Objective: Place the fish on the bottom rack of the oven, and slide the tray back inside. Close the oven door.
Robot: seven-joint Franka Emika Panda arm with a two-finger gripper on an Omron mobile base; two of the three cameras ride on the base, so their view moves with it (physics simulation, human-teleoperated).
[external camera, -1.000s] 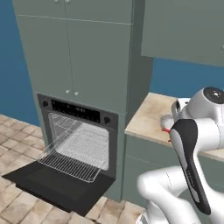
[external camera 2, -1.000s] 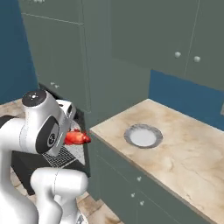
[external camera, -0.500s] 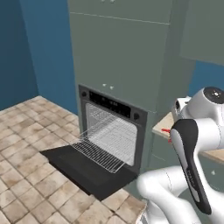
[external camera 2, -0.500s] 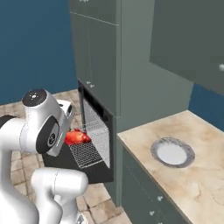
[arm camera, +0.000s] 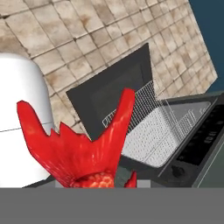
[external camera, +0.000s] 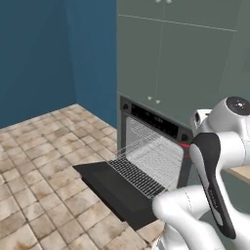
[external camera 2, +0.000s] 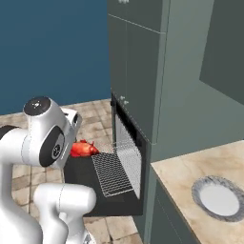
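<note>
The red-orange fish [external camera 2: 84, 149] hangs in the air in front of the oven [external camera 2: 127, 136], and my gripper [external camera 2: 76, 148] is shut on it beside the arm's white upper joint. Its forked tail [arm camera: 83, 148] rises large in the hand view and hides my fingertips. The oven door [external camera: 114, 188] lies folded down and open. The bottom rack [external camera: 139, 172], a silver wire tray, is pulled out over the door. In the hand view the rack [arm camera: 146, 129] and door [arm camera: 107, 94] lie below and beyond the fish. A red sliver of the fish [external camera: 185, 145] peeks past the arm in the left base view.
Grey-green cabinets [external camera: 180, 63] frame the oven. A stone counter [external camera 2: 190, 176] to its right carries a round grey plate [external camera 2: 217, 198]. Tiled floor [external camera: 44, 161] spreads in front of the open door, with a blue wall [external camera: 34, 53] behind.
The whole scene has shifted in both base views as the base moved along toward the oven. The fish has stayed in the shut gripper.
</note>
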